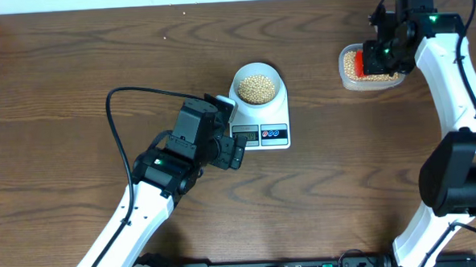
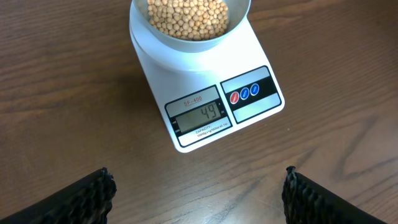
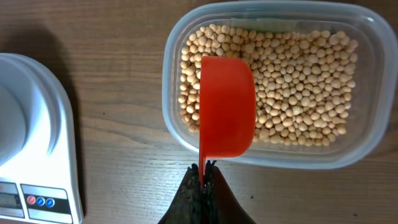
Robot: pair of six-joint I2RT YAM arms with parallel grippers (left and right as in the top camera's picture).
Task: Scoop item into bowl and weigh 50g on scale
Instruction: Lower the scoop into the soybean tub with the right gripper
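Observation:
The white scale (image 1: 263, 120) stands mid-table with the pale bowl (image 1: 240, 79) on it, filled with tan beans (image 1: 257, 87). In the left wrist view the scale (image 2: 199, 78) reads 49 on its display (image 2: 199, 115), and the bowl (image 2: 186, 45) holds beans (image 2: 186, 15). My left gripper (image 2: 199, 199) hovers open just in front of the scale, its fingers (image 2: 87, 199) wide apart and holding nothing. My right gripper (image 3: 204, 169) is shut on the thin handle of the red scoop (image 3: 227, 106). The scoop's head hangs over the left part of the clear tub (image 3: 168, 93) of beans (image 3: 298, 81).
The clear tub (image 1: 347, 79) sits at the back right of the wooden table, under my right gripper (image 1: 376, 59). A black cable (image 1: 120, 94) loops left of my left arm. A corner of the scale (image 3: 37, 155) shows left of the tub.

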